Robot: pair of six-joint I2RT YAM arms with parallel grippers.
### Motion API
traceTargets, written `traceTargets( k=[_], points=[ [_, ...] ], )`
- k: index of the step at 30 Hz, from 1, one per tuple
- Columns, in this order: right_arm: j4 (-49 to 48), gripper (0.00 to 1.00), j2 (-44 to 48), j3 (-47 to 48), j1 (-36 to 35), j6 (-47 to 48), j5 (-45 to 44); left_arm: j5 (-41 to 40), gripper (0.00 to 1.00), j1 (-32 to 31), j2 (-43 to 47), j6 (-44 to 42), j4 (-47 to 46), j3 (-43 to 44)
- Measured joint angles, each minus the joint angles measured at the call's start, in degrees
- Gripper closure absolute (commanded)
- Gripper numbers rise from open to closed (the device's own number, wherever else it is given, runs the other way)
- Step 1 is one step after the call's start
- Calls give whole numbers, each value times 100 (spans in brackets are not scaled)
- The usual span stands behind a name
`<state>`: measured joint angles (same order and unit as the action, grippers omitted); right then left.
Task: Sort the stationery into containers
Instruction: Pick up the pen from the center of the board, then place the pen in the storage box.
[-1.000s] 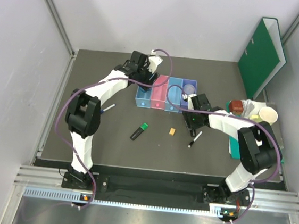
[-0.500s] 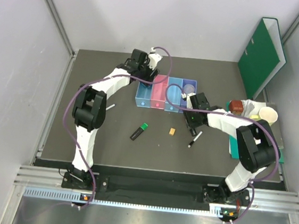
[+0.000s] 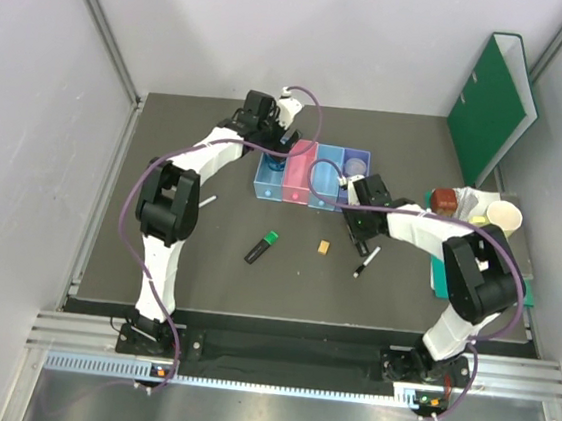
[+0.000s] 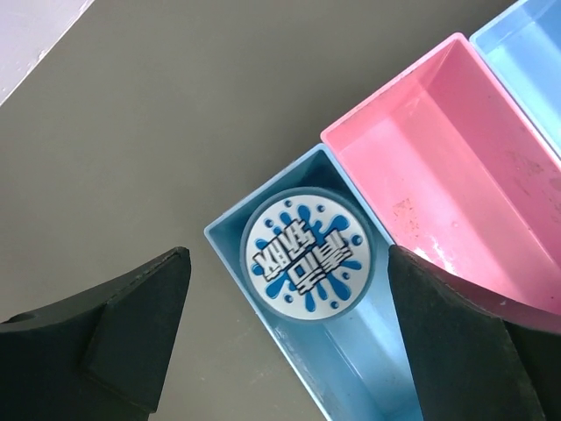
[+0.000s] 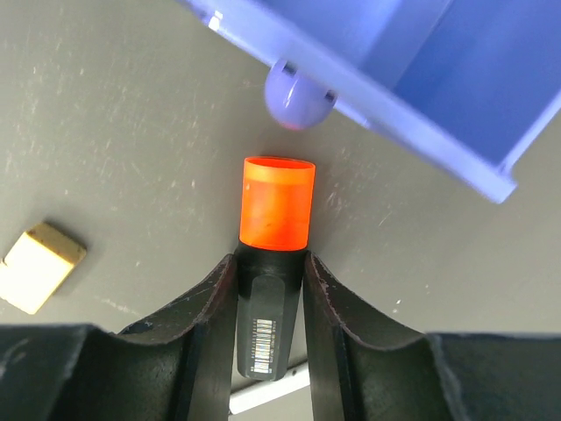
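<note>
Your left hand [image 4: 287, 263] has just let go. Its 2 fingers now stand spread wide, clear of the blue patterned round tin [image 4: 305, 263]. The tin lies flat directly beneath the hand, at 1 end of the light blue tray [image 4: 351, 386], so that item looks sorted.

Your right hand [image 5: 270, 263] has meanwhile clenched onto the black barrel of the orange-capped highlighter [image 5: 277, 203]. The highlighter appears to rest on the table [image 5: 105, 105], its cap pointing ahead of the hand toward the purple tray [image 5: 421, 96] just beyond. A small tan eraser [image 5: 35, 267] lies to the left in that hand's view.

A lift toward a tray seems the likely next step. The green-capped highlighter [image 3: 262, 248] waits unsorted.
</note>
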<state>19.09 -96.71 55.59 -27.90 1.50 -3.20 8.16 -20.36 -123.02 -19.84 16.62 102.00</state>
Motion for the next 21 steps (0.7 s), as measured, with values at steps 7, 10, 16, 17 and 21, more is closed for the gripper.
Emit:
traceTargets(
  k=[7, 10, 16, 17, 21],
  points=[
    [562, 85, 435, 4, -87, 101, 48, 140, 1, 0, 374, 61, 114, -258],
    [769, 85, 750, 57, -98, 140, 138, 212, 1, -4, 929, 48, 229, -614],
    [848, 85, 1158, 195, -125, 153, 356, 313, 1, -48, 2420, 15, 581, -1733],
    [848, 85, 1189, 223, -131, 153, 389, 302, 1, -76, 2686, 15, 632, -2015],
    [883, 85, 1207, 518, -136, 181, 470, 256, 1, -278, 3421, 15, 866, -3040]
  ],
)
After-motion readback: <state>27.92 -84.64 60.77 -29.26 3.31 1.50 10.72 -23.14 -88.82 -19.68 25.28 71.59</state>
